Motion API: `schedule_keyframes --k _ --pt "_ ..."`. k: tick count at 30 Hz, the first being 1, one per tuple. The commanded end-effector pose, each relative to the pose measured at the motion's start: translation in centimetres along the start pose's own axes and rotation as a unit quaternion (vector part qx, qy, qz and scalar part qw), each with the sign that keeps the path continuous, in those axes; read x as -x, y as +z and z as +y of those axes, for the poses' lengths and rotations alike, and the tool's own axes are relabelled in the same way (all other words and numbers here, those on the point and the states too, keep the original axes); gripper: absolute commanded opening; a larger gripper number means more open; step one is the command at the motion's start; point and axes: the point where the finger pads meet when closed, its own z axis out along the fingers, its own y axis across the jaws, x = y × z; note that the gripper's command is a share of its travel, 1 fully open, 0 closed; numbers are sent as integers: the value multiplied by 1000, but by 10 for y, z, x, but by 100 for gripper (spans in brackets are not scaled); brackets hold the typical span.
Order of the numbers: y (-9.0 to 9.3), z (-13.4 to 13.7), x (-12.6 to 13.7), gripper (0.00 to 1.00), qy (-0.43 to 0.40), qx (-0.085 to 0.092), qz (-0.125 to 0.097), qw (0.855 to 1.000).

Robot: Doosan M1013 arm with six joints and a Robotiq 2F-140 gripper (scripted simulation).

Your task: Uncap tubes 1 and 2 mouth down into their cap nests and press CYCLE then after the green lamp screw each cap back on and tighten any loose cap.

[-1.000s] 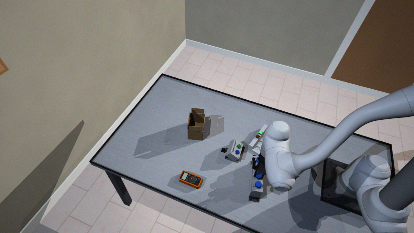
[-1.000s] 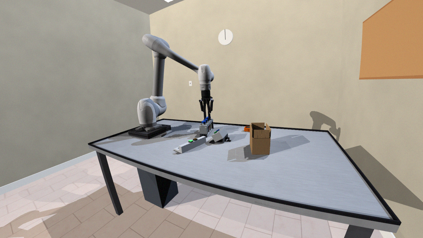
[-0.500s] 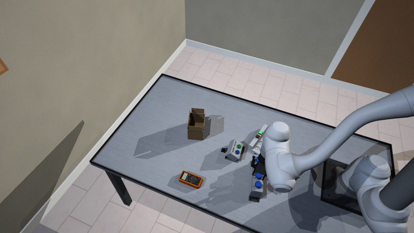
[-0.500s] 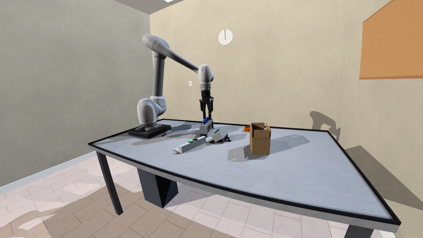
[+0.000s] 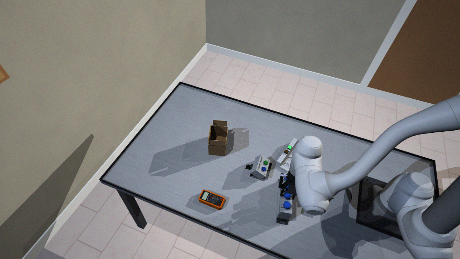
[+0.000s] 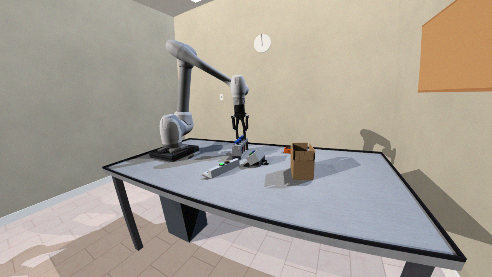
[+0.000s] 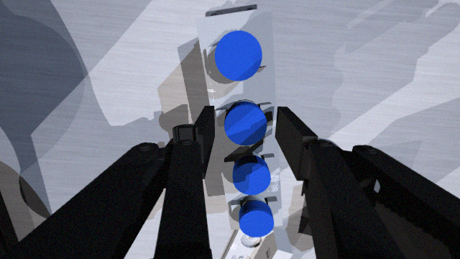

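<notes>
Wrist view: the gripper (image 7: 245, 124) points straight down over the decapping station (image 7: 212, 90), a grey block on the tabletop (image 7: 359, 54). Its jaws stand partly spread, one on each side of the second cap (image 7: 246, 123) from the top of the picture, with a clear gap between each pad and the cap; they pinch nothing and touch nothing. Four blue caps lie in one row along the block: the near cap (image 7: 238, 55) in full light, the flanked cap, a third cap (image 7: 251, 176) and a fourth cap (image 7: 256, 218) farthest from the camera, the last three partly in the gripper's shadow. All four sit on their tubes.

Exterior view: the arm (image 6: 206, 69) reaches from its base plate (image 6: 191, 150) and holds the gripper (image 6: 239, 129) upright just above the station (image 6: 239, 149), fingertips near cap height. The cap tray (image 6: 220, 168) lies in front of the station with its green lamp (image 6: 226, 162) lit; the key housing (image 6: 253, 158) sits just beside it.

Top view: the housing (image 5: 261, 167) shows a green key (image 5: 265, 162) and a blue key (image 5: 263, 168). A cardboard box (image 5: 217, 138) and an orange multimeter (image 5: 211, 199) stand well apart from the station (image 5: 284, 206)
</notes>
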Motion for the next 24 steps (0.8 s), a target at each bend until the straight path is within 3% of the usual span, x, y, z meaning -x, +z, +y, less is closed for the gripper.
schedule_keyframes --k 1,6,8,12,17,18,24 --pt "-1 0 0 41 -92 0 5 996" --pt "-1 0 0 41 -191 0 5 982" --pt "-1 0 0 41 -191 0 5 982" --pt "-1 0 0 41 -262 1 5 965" --pt "-1 0 0 41 -262 1 5 965" --pt "-1 0 0 30 -262 1 5 965" --pt "-1 0 0 30 -261 1 5 965"
